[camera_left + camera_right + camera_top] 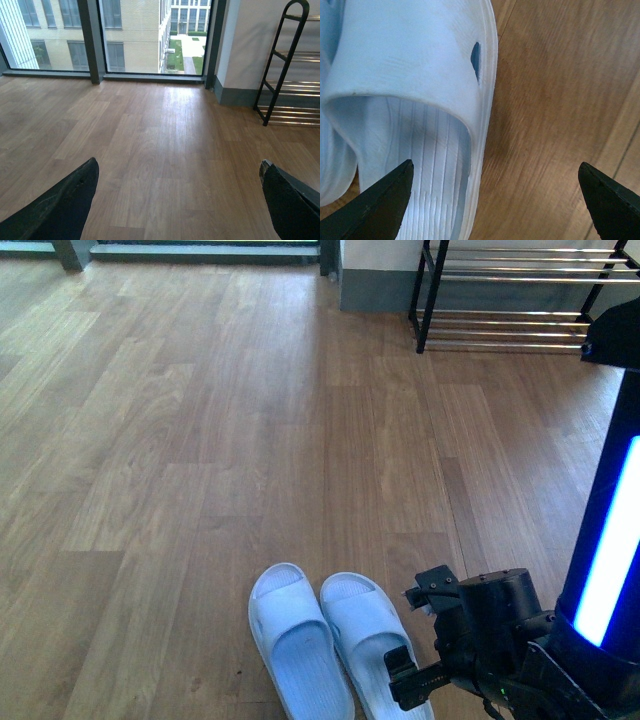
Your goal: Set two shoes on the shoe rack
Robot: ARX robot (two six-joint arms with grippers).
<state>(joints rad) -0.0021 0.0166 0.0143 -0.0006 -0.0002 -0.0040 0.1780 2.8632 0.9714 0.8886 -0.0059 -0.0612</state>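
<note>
Two pale blue slides lie side by side on the wood floor near me, the left slide (295, 640) and the right slide (368, 635). My right gripper (418, 635) hangs open just over the right slide's outer edge. In the right wrist view the right slide (410, 65) fills the left half of the frame, one fingertip (390, 200) over its ribbed footbed and the other over bare floor, with nothing held. The shoe rack (520, 280) stands far off at the back right. My left gripper (178, 161) is open over bare floor, facing the windows. No sneakers are in view.
Wood floor (200, 440) stretches between the slides and the rack. A grey skirting and white wall (375, 280) stand left of the rack. Tall windows (100, 35) run along the far side. My right arm's column with a blue light strip (615, 560) rises at the right.
</note>
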